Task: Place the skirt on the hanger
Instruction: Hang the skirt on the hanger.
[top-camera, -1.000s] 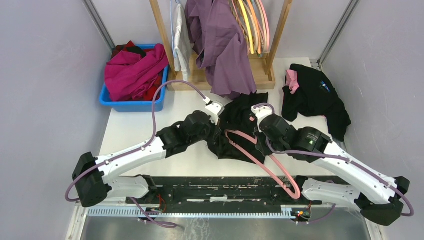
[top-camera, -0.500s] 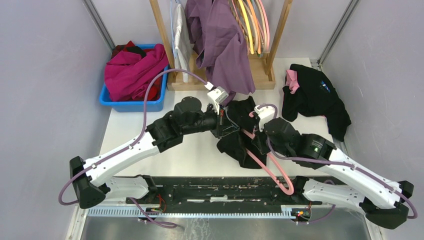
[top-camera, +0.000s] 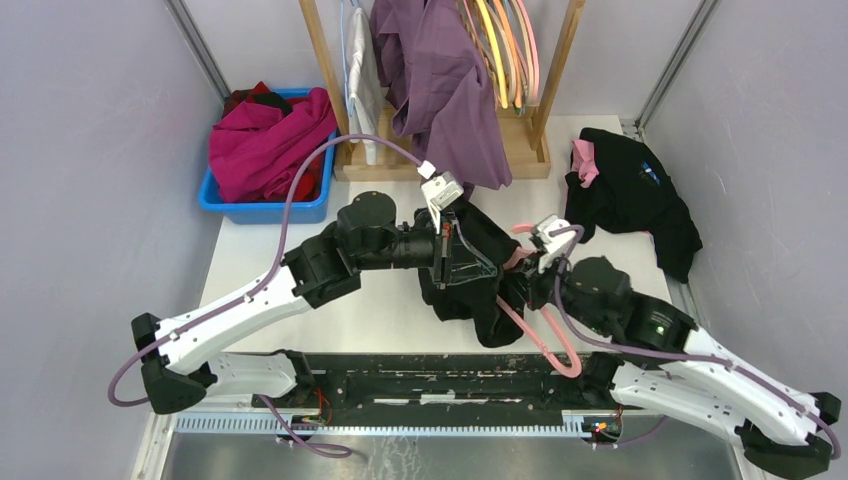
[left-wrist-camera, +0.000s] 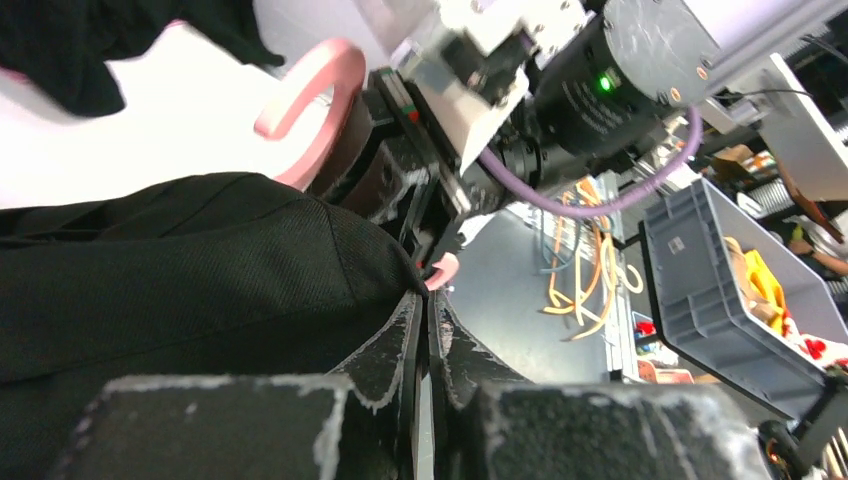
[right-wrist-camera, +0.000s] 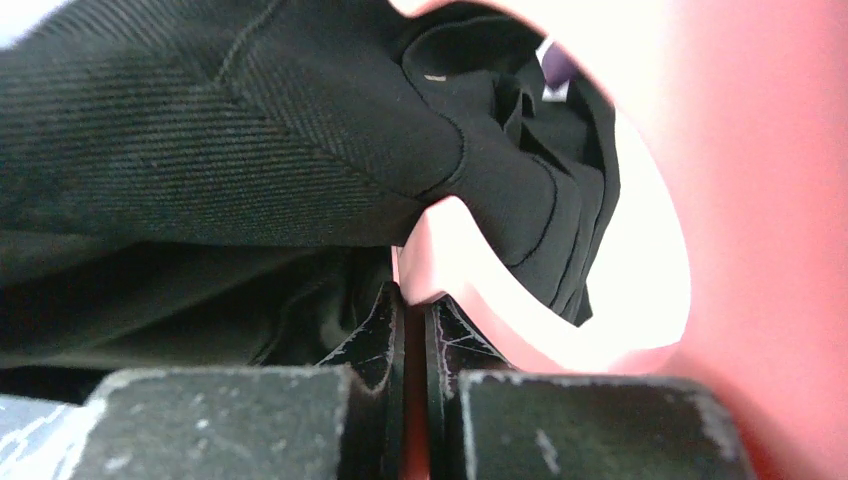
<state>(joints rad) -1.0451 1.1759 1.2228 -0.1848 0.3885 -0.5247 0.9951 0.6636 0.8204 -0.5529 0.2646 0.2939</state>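
Observation:
The black skirt (top-camera: 482, 300) hangs bunched between my two grippers above the table's middle. My left gripper (top-camera: 447, 255) is shut on its hem; in the left wrist view the fingertips (left-wrist-camera: 428, 295) pinch the edge of the dark cloth (left-wrist-camera: 180, 270). My right gripper (top-camera: 527, 285) is shut on the pink hanger (top-camera: 553, 345), whose long arm runs toward the near edge. In the right wrist view the pink bar (right-wrist-camera: 500, 320) sits between the jaws (right-wrist-camera: 412, 290), with skirt fabric (right-wrist-camera: 200, 130) draped over the hanger end.
A blue bin (top-camera: 265, 210) of magenta clothes stands at the back left. Behind the arms, a wooden rack (top-camera: 325, 70) carries a purple garment (top-camera: 450, 100) and coloured hangers (top-camera: 505, 40). Another black garment (top-camera: 630, 190) lies at the back right.
The left gripper has swung right and up with the skirt, lifting it off the table. The right gripper has risen slightly with the hanger, its end now under the cloth.

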